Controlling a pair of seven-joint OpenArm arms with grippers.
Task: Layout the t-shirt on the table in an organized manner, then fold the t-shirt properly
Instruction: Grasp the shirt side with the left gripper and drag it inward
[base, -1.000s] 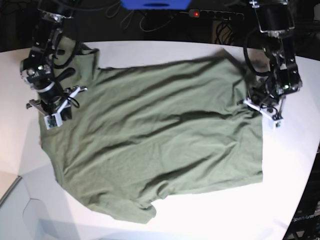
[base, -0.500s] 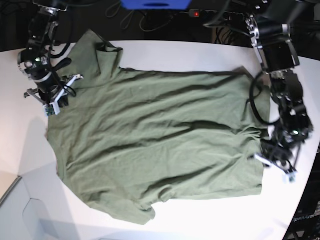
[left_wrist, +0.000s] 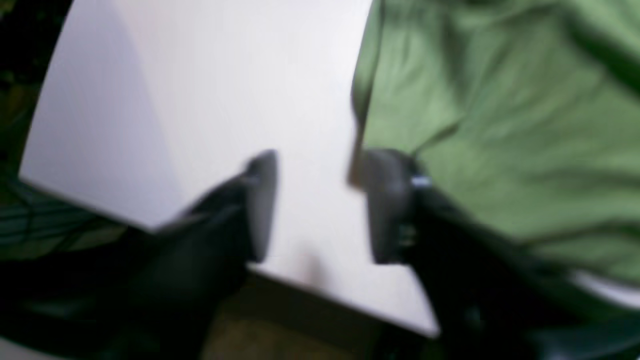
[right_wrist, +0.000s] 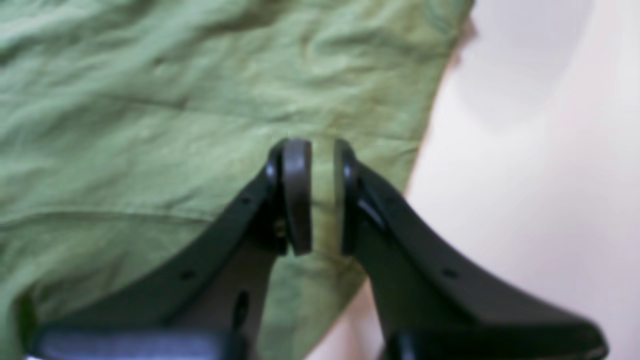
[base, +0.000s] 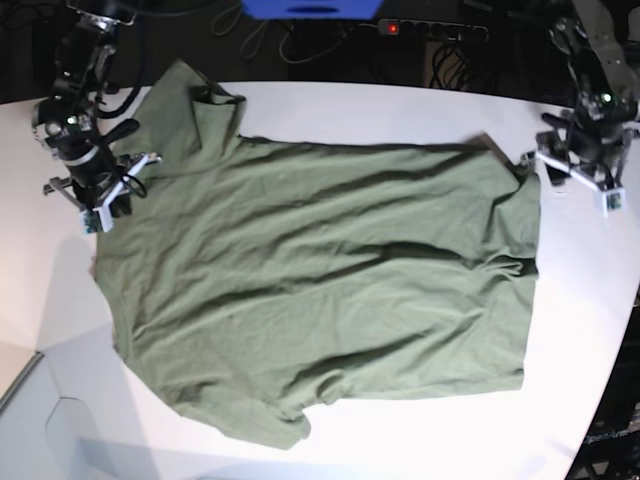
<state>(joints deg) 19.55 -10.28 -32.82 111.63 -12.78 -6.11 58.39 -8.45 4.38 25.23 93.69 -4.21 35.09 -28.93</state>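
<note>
The right gripper (base: 100, 205) sits at the left of the base view, over the shirt's (base: 320, 280) left edge. In the right wrist view its jaws stand nearly together with no cloth pinched between the pads (right_wrist: 297, 195), so this gripper (right_wrist: 317, 197) is empty above the shirt (right_wrist: 150, 100) near its edge, with bare table (right_wrist: 540, 150) just beside.

The shirt lies spread across the middle of the white table (base: 400, 105), wrinkled. One sleeve points up toward the far left; another lies at the near edge.

At the right of the base view the left gripper (base: 580, 180) hangs by the shirt's far right corner. In the blurred left wrist view its jaws are apart over bare table (left_wrist: 200, 100), nothing between them. One finger (left_wrist: 385, 200) is at the shirt's (left_wrist: 500, 125) edge; the left gripper (left_wrist: 315, 205) holds nothing.
</note>
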